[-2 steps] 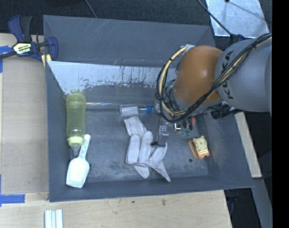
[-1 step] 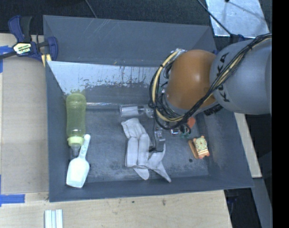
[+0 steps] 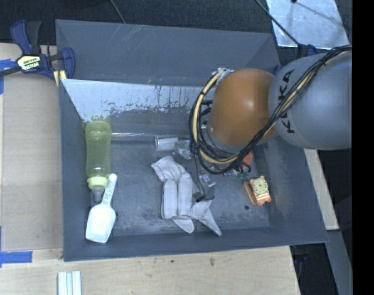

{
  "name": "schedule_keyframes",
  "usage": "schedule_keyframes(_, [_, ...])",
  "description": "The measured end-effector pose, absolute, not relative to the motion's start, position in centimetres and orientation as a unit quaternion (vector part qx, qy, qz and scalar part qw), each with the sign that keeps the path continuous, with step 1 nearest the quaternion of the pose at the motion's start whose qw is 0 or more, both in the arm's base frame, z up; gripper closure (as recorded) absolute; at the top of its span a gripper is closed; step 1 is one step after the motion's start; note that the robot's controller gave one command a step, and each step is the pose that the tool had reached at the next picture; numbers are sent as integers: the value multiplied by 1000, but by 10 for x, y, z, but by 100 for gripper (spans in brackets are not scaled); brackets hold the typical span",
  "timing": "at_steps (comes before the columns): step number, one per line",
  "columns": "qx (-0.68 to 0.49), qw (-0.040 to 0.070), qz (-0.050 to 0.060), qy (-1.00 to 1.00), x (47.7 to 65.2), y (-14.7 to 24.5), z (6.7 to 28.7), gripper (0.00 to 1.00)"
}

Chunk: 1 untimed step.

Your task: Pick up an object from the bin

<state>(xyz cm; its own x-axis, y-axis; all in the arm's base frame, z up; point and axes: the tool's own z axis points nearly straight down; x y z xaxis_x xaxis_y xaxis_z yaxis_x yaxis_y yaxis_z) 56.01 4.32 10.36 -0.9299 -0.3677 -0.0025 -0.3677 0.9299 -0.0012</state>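
Hanging over the middle of the grey metal bin [image 3: 73, 183]: arm comes in from the right, with its orange dome wrist cover [image 3: 242, 112] above the gripper [image 3: 203, 191]. The gripper is low, at the right edge of the crumpled white cloth bundle [image 3: 176, 195], which lies mid-bin toward the near wall. Touching it or just above, can't tell. Clenched or released, can't tell either.

Small orange block-shaped toy [image 3: 259, 190] lies just right of the gripper, apart from the cloth. Small clear plastic piece [image 3: 166, 142] lies on the far side of the cloth. Yellow-green translucent bottle [image 3: 98, 151] lies along the left wall, with a white plastic scoop [image 3: 101, 219] at its near end.
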Motion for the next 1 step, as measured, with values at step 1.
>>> schedule_keyframes(1, [-75,-2,0,997,560,31,71,100])
